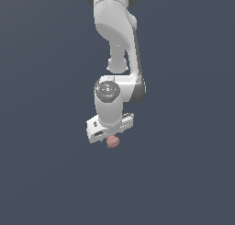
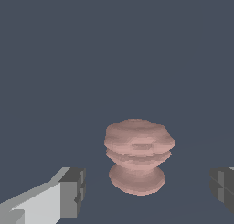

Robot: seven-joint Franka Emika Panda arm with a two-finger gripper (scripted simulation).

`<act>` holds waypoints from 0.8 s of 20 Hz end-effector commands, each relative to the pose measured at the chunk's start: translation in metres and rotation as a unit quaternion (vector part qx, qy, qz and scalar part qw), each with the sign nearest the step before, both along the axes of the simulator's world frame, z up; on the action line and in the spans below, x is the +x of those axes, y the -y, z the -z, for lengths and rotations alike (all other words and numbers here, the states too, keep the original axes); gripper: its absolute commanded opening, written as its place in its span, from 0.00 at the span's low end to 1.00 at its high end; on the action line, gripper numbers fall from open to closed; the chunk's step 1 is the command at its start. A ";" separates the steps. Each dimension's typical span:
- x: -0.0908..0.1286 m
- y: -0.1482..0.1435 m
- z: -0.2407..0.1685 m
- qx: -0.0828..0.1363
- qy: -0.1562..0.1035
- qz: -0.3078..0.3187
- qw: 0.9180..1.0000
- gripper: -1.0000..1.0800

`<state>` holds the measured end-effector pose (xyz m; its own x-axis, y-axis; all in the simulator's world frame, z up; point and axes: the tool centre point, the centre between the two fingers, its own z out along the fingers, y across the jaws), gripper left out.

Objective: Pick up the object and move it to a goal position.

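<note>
arm (image 1: 120,49) vertical | jaws spread wide | object (image 2: 138,154) between, untouched

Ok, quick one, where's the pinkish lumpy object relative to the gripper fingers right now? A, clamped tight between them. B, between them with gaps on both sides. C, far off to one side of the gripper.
B: in the wrist view the object sits between the gripper fingers, with floor visible on either side.

In ext. view the gripper (image 1: 111,136) body hid the object's (image 1: 113,142) top and we couldn't see the fingertips. Wrist view's edge cut off one finger (image 2: 223,188); arm's base ran off-frame.
</note>
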<state>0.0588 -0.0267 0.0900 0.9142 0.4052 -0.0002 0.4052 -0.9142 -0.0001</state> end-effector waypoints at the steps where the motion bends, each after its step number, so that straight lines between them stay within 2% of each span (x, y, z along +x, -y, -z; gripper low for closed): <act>1: 0.000 0.000 0.003 0.000 0.000 0.000 1.000 0.96; 10: -0.001 0.000 0.044 0.000 0.000 -0.002 1.000 0.96; 16: 0.000 0.000 0.050 0.000 0.000 -0.002 1.000 0.96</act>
<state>0.0583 -0.0267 0.0398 0.9123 0.4095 -0.0015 0.4095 -0.9123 -0.0008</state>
